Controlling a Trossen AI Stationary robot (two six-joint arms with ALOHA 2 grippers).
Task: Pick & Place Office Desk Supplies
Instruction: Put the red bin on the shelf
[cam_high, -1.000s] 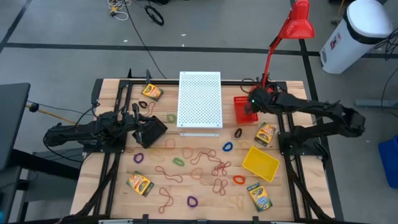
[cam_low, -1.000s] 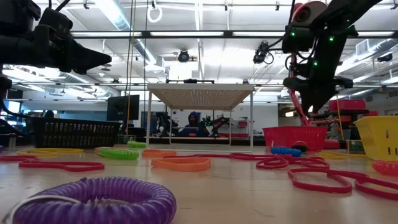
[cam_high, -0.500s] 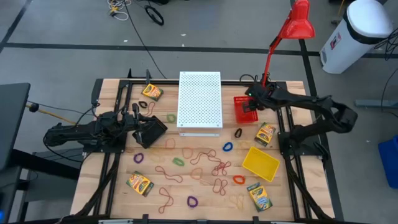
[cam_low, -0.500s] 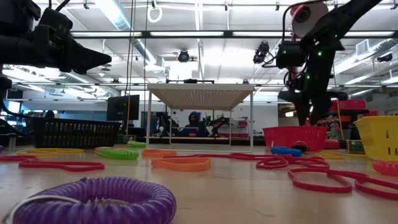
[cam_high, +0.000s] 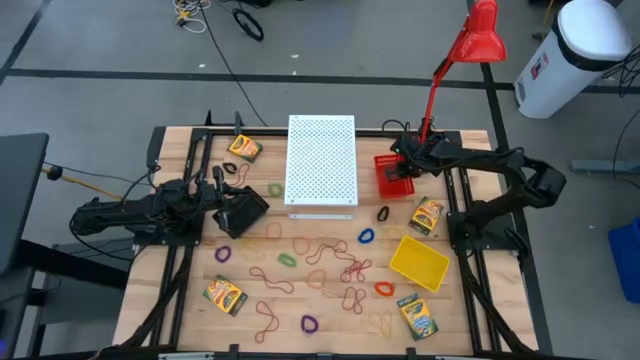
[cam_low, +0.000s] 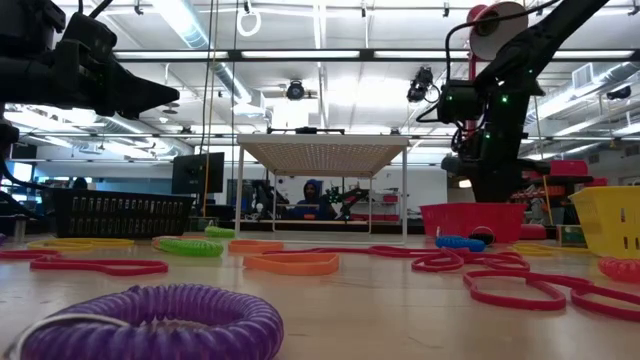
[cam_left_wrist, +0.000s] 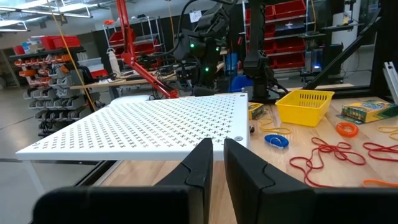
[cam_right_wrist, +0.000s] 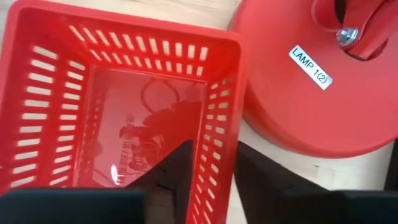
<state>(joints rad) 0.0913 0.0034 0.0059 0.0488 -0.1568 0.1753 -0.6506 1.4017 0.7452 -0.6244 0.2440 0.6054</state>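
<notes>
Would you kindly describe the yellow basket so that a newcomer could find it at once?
Start at the white perforated board in the middle of the table's far side. Look toward the near right, past the blue loop. The yellow basket sits there at an angle, between two crayon boxes; the other baskets are red and black.

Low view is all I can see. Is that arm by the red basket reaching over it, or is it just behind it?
Observer: From above, the right gripper hangs directly over the red basket, not behind it.
Operator: Is it holding anything?
Observer: No. Its wrist view shows its fingers apart, with the basket's wall between them.
Operator: Where's the other arm's claw?
Observer: The left gripper waits to the left of the white perforated board, pointing towards it.
</notes>
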